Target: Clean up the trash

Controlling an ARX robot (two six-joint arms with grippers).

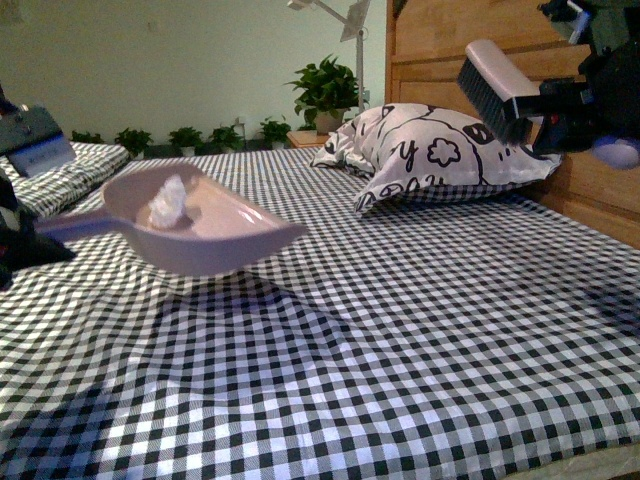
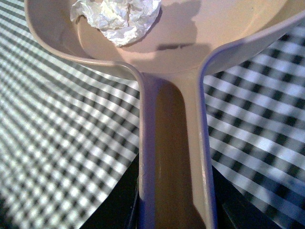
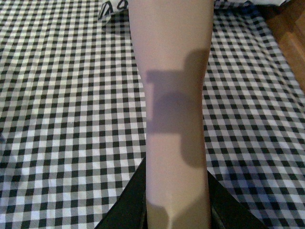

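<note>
Spreading across the whole scene, the checked bedspread (image 1: 420, 330) carries a white pillow with black print (image 1: 440, 150) against the wooden headboard (image 1: 470, 40), with potted plants (image 1: 325, 92) along the far wall. Above the cloth on the left, the beige-pink dustpan (image 1: 215, 235) is held clear of the bed, its long handle running back toward the left gripper (image 1: 20, 245), whose dark jaws close on the handle's end at the near edge of the left wrist view; the dustpan's open mouth faces the middle of the bed. High on the right, the right gripper (image 1: 570, 105) clamps the handle of a hand brush (image 1: 495, 90), bristles dark, raised in front of the headboard and well apart from the dustpan; the right wrist view shows only the pale handle (image 3: 174, 109) between its jaws. Smallest of all, the crumpled white paper ball (image 2: 119, 19) lies inside the dustpan, toward the back wall near the handle root, off to the left of the handle's axis in the left wrist view. The left arm is plainly the nearer, so carrying the dustpan level to a bin seems the remaining step; no bin is in view.
</note>
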